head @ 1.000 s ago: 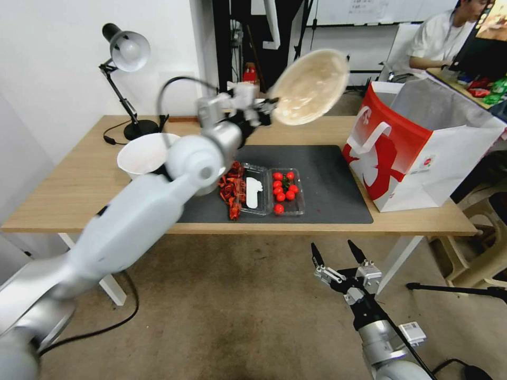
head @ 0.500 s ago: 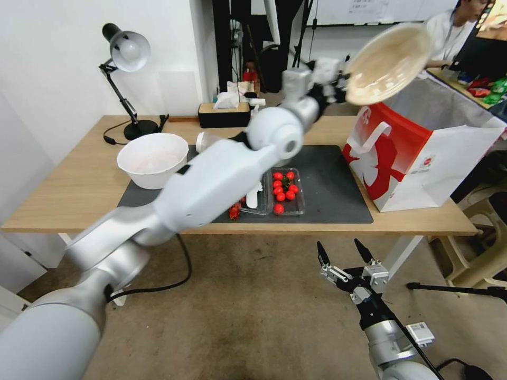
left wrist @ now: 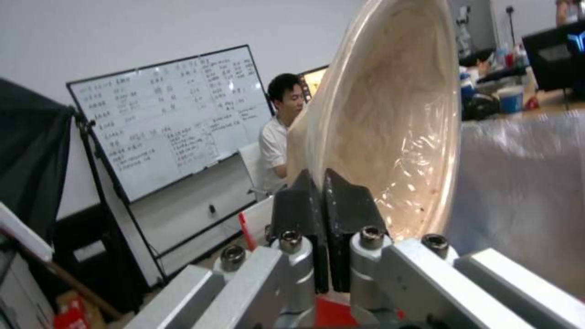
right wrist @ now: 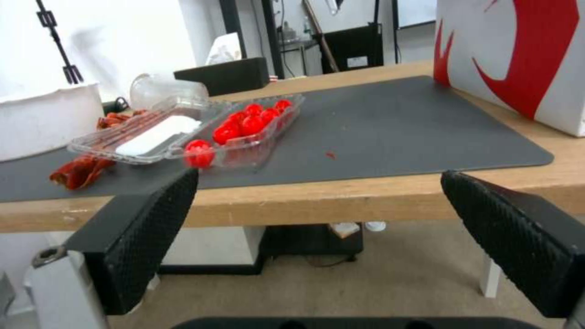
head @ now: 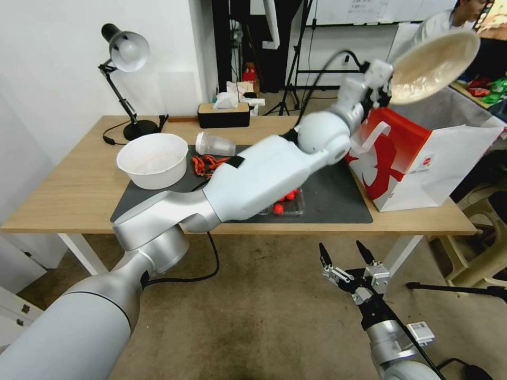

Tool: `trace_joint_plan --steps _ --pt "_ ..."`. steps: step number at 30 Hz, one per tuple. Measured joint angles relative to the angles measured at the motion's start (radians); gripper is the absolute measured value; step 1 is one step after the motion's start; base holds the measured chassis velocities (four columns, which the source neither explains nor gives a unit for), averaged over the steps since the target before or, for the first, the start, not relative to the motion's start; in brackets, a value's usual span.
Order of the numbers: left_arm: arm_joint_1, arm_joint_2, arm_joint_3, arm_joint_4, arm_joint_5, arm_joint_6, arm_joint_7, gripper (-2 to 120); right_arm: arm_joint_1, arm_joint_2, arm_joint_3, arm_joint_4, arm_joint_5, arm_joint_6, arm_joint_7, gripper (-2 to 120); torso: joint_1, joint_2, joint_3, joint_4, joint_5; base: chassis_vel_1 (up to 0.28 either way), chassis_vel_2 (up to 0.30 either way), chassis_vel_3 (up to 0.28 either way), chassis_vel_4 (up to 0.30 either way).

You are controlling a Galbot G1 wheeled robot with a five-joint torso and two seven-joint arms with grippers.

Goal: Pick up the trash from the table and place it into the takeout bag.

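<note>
My left gripper (head: 387, 91) is shut on the rim of the round beige dish (head: 435, 63) and holds it tilted in the air above the open top of the takeout bag (head: 401, 153). In the left wrist view the fingers (left wrist: 347, 205) pinch the dish (left wrist: 396, 119) at its edge. More trash lies on the table (head: 68, 190). It includes a clear plastic cup (head: 214, 143) on its side, red scraps (head: 203, 162) and a clear tray of red tomatoes (right wrist: 244, 132). My right gripper (head: 346, 258) hangs open below the table's front edge.
A white bowl (head: 152, 160) stands on the dark grey mat (right wrist: 396, 123) at the left. A desk lamp (head: 127, 58) and a tissue box (head: 223, 113) sit at the back of the table. My left arm stretches across the mat's middle.
My left arm has swung to the right, carrying the dish from over the table's middle to above the bag. The right gripper has barely moved.
</note>
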Motion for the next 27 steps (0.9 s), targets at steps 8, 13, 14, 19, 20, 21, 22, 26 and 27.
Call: trace_joint_plan --steps 8,13,14,19,20,21,22,26,27 --pt "0.015 0.002 0.017 0.003 0.072 -0.002 0.011 11 0.01 -0.011 0.001 -0.014 0.015 0.009 0.0 100 0.0 0.0 0.0 0.0 -0.0001 0.0 0.0 0.0 0.0" --pt "0.023 0.004 0.015 -0.003 0.079 -0.003 0.006 31 0.017 -0.015 -0.003 -0.022 0.02 0.011 -0.001 100 0.0 0.0 0.0 -0.0001 -0.0001 0.0 0.0 0.0 0.0" --pt "0.023 0.004 0.015 -0.003 0.079 -0.003 0.006 31 0.017 -0.015 -0.003 -0.022 0.02 0.011 -0.001 100 0.0 0.0 0.0 -0.0001 -0.0001 0.0 0.0 0.0 0.0" --pt "0.037 0.025 0.006 -0.038 0.077 -0.004 -0.017 51 0.018 -0.015 -0.012 -0.02 0.02 0.016 -0.005 100 0.0 0.0 0.0 -0.0001 -0.0001 0.0 0.0 0.0 0.0" --pt "0.042 0.036 0.003 -0.057 0.073 0.001 -0.027 57 0.017 -0.015 -0.013 -0.017 0.019 0.016 -0.005 100 0.0 0.0 0.0 -0.0001 -0.0002 0.0 0.0 0.0 0.0" --pt "0.042 0.036 0.003 -0.057 0.073 0.001 -0.027 57 0.017 -0.015 -0.013 -0.017 0.019 0.016 -0.005 100 0.0 0.0 0.0 -0.0001 -0.0002 0.0 0.0 0.0 0.0" --pt "0.05 0.05 -0.002 -0.079 0.07 0.01 -0.035 63 0.016 -0.016 -0.013 -0.015 0.019 0.016 -0.005 100 0.0 0.0 0.0 -0.0001 -0.0002 0.0 0.0 0.0 0.0" --pt "0.078 0.107 -0.018 -0.149 0.053 0.023 -0.05 79 0.015 -0.017 -0.012 -0.014 0.019 0.016 -0.005 100 0.0 0.0 0.0 -0.0002 -0.0002 0.0 0.0 0.0 0.0" --pt "0.078 0.107 -0.018 -0.149 0.053 0.023 -0.05 79 0.015 -0.017 -0.012 -0.014 0.019 0.016 -0.005 100 0.0 0.0 0.0 -0.0002 -0.0002 0.0 0.0 0.0 0.0"
